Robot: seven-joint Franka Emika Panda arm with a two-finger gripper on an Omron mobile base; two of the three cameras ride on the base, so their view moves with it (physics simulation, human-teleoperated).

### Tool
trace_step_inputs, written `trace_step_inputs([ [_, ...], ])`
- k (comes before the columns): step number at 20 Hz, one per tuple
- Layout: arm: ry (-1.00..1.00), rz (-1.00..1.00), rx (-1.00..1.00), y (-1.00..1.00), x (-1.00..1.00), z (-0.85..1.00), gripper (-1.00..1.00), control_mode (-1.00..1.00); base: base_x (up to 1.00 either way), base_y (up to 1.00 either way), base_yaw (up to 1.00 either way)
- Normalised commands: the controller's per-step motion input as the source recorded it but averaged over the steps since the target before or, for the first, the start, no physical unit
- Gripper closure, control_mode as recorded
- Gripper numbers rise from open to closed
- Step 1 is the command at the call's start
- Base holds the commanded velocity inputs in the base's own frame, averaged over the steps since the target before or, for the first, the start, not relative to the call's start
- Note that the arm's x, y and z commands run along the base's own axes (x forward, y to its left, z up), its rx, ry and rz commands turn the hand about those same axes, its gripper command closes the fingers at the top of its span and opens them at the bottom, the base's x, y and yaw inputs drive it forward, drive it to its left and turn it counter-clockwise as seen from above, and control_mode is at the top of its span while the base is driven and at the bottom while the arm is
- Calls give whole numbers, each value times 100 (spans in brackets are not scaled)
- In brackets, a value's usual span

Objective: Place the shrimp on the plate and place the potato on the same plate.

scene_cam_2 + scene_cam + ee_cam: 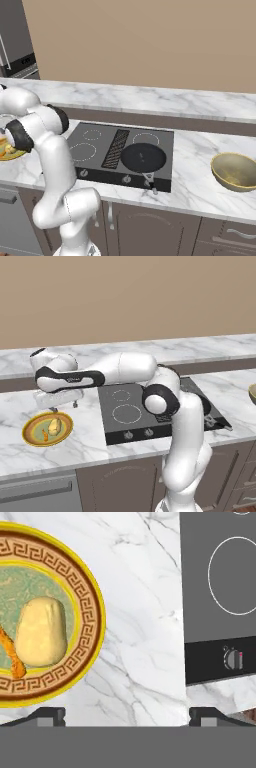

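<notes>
We see the potato (41,631) and the shrimp (11,653), at its eight o'clock, both on the plate (87,619). The gripper (127,714) hangs spread and empty. The potato looks firm and smooth; the shrimp probably light, best pinched mid-curve.

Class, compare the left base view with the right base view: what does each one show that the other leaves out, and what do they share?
Left base view alone: the whole plate with the potato and the shrimp lying on it, and the gripper above the plate's far edge, jaws apart. Right base view alone: the black pan on the stove and most of the tan bowl. Shared: the marble counter, the stove and the arm.
</notes>
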Motion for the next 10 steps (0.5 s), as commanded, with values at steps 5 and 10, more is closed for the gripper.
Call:
trace_step_inputs([
  [5, -30, 0, 50, -100, -80, 25, -100, -100, 0, 0, 0],
  [10, 6, 5, 34, -100, 18, 58, -100, -100, 0, 0, 0],
])
